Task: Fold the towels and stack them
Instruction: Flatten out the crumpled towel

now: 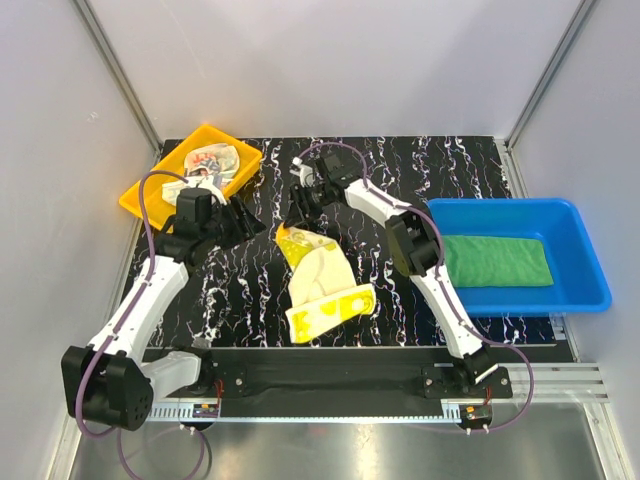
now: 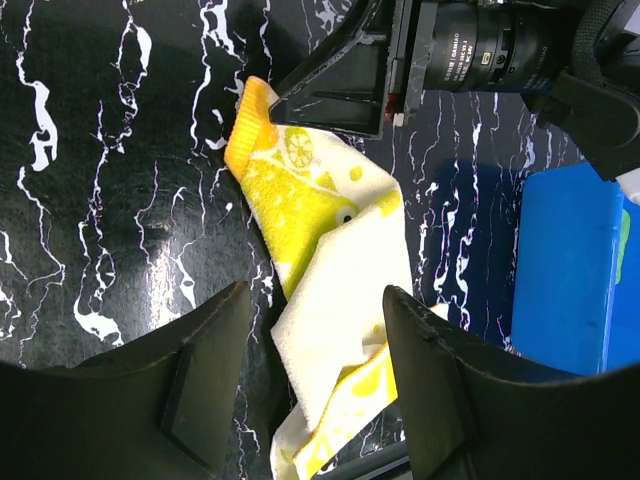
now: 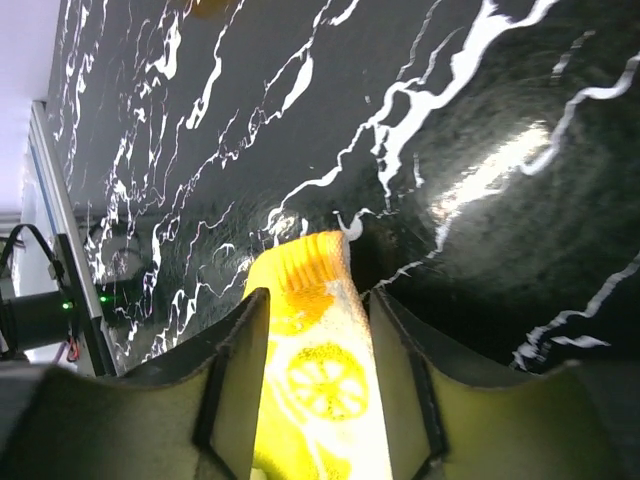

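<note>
The light was bright and came from above. The shiny black counter (image 3: 480, 180) had white glare spots. The right pincer (image 3: 312, 390) looked dark and blurry up close. Shadows were soft.

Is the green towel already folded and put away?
Folded, it seems: the green towel lies as a flat, neat rectangle inside the blue bin, apart from both arms.

Your black marbled table (image 1: 400, 160) carries the yellow towel (image 1: 320, 280) mid-surface (partly folded), a yellow tray (image 1: 150, 185) far-left, and a blue bin (image 1: 580, 270) right.
</note>
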You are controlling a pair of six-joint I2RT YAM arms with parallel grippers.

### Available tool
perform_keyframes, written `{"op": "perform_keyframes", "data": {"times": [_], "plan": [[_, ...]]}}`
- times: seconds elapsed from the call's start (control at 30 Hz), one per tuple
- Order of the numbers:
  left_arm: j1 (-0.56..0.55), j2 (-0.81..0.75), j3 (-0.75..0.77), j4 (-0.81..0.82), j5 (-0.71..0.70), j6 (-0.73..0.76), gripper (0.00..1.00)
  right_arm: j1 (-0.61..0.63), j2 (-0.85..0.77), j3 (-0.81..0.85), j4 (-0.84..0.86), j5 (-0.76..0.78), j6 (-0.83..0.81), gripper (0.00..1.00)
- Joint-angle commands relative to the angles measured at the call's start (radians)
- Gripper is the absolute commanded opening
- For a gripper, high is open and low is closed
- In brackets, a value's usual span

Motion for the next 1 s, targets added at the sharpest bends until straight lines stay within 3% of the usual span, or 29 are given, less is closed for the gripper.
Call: {"op": "perform_keyframes", "data": {"times": [0.0, 0.1, 0.23, 0.47, 0.7, 0.97], "plan": [[-0.001, -0.007, 0.003, 0.028, 0.033, 0.02, 0.6, 0.032, 0.013, 0.006, -0.004, -0.02, -0.031, 0.48], [0.001, -0.012, -0.002, 0.026, 0.026, 0.023, 0.6, 0.03, -0.003, -0.006, 0.021, 0.004, -0.031, 0.31], [-0.001, -0.018, -0.009, 0.026, 0.014, 0.02, 0.6, 0.033, -0.086, -0.001, -0.016, 0.154, -0.028, 0.01], [0.001, -0.028, 0.004, 0.006, -0.012, 0.007, 0.6, 0.032, -0.442, -0.352, 0.219, 0.165, 0.018, 0.0], [-0.001, -0.018, 0.026, -0.032, -0.04, -0.005, 0.61, 0.029, -0.638, -0.556, 0.104, 0.361, -0.023, 0.0], [-0.004, 0.051, 0.038, -0.032, -0.044, -0.017, 0.61, -0.097, -0.758, -0.771, -0.051, 0.618, 0.015, 0.0]]}}
